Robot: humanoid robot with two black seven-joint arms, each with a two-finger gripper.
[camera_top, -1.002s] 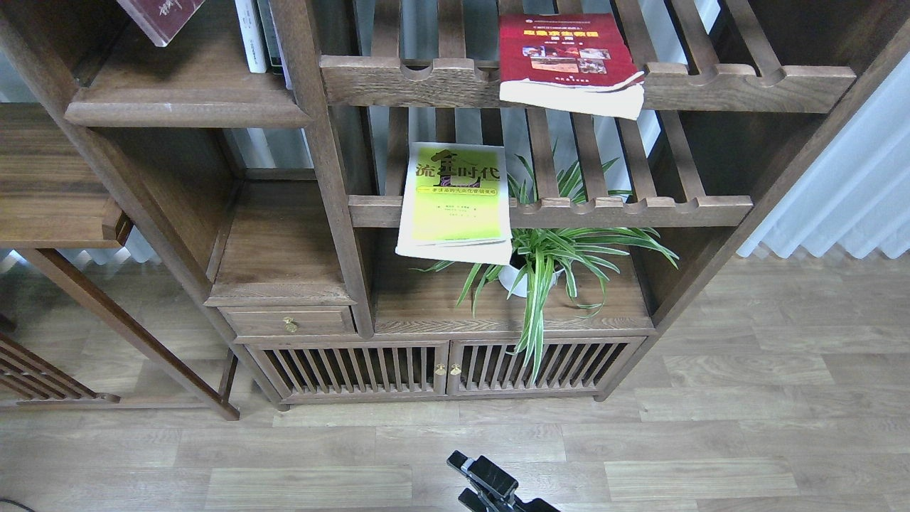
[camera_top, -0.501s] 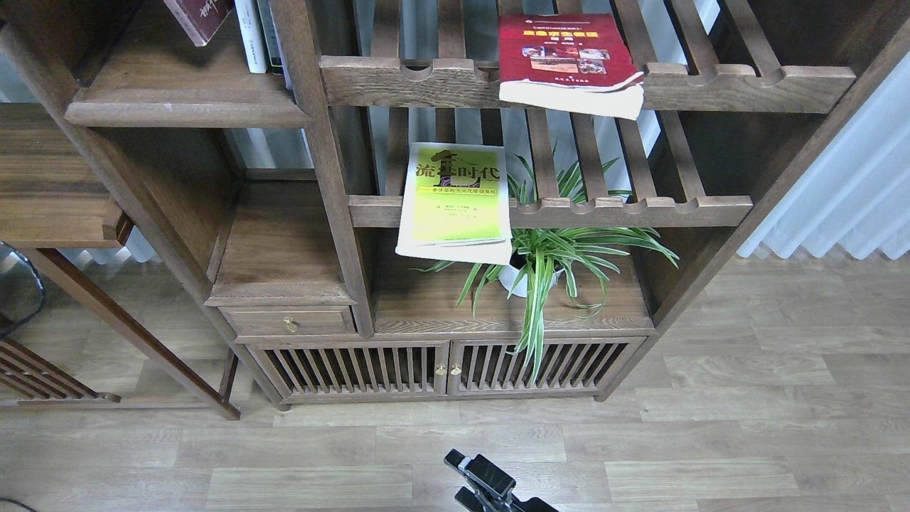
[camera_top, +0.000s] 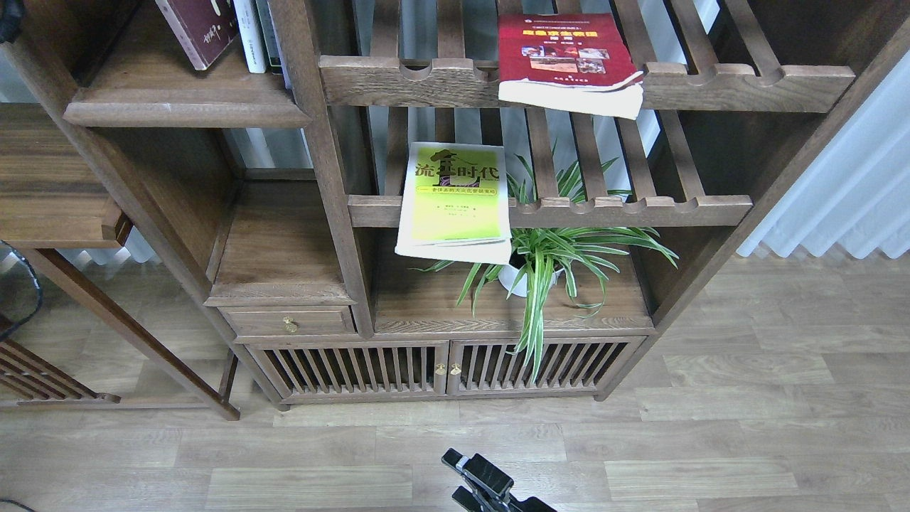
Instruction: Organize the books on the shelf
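Home: bookcase (camera_top: 334, 178) (potted plant (camera_top: 547, 259)).

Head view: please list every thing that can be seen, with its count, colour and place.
Maroon book: one, dark maroon, on the solid shelf at top left, leaning against the slim books.
Slim books: a few, white and grey, upright on that shelf.
Red book: one, flat on the upper slatted rack.
Lime-yellow book: one, flat on the lower slatted rack.
Plant: one, green and white, in a white pot under the lower rack.
Grippers: two, black, one at bottom centre and part of another at the top left edge; side and state unclear.
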